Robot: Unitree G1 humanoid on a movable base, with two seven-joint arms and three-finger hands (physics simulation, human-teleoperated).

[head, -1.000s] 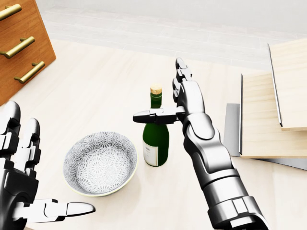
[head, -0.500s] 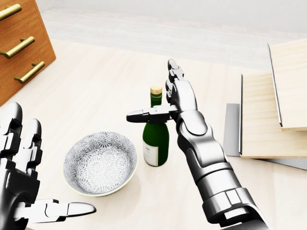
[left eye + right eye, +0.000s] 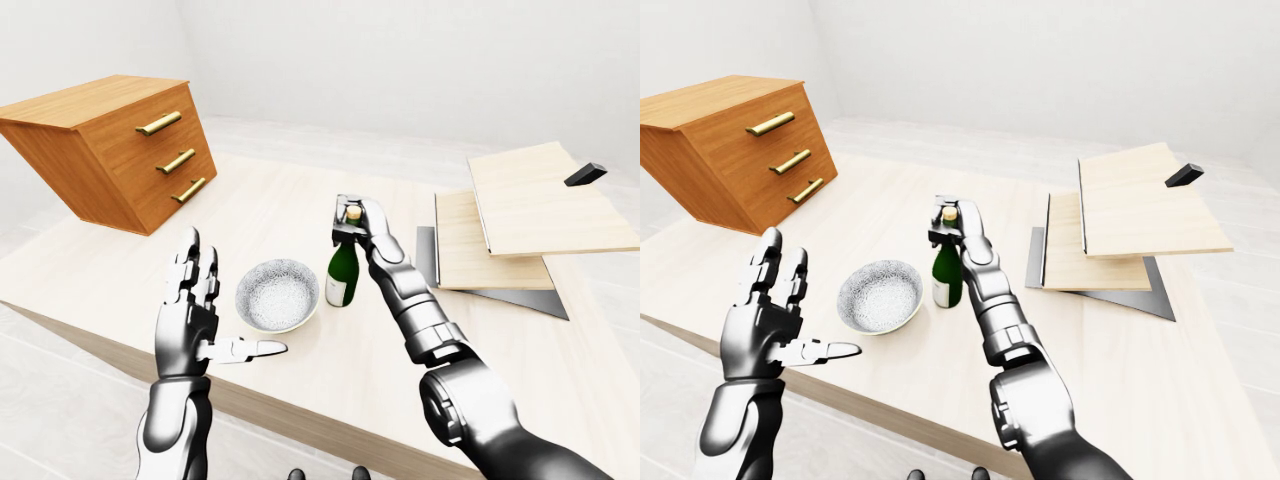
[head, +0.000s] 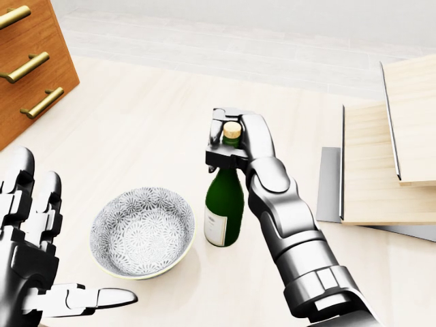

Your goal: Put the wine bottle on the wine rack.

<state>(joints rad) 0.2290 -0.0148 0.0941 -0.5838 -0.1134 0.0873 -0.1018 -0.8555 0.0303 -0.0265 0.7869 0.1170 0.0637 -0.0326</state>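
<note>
While the right hand [image 4: 231,139] closes its fingers round the neck of the wine bottle [image 4: 224,208], just under the cork, the bottle stands upright on the desk [image 4: 136,116], roughly midway between the desk's left and right edges in the head view. Thumb and fingers wrap the neck from both sides, so the hand sits directly on top of the bottle, with the forearm running down toward the bottom right of that view.

Just left of the bottle, close but apart from it, lies a patterned bowl [image 4: 142,233]. Bare desk surface stretches above the bottle toward the far edge, and a strip of bare surface also separates the bottle from the stacked wooden boards [image 4: 371,170] near the desk's right edge. A wooden drawer chest [image 3: 120,150] with brass handles occupies the desk's upper left corner, tilted.

The left hand [image 4: 34,272] hovers near the desk's lower left edge, fingers spread upward and thumb pointing right, holding nothing.

Only the eye views show the desk's near edge with floor beneath, the full chest, and a small dark block [image 3: 585,174] resting on the topmost board near its right end; the head view crops these.
</note>
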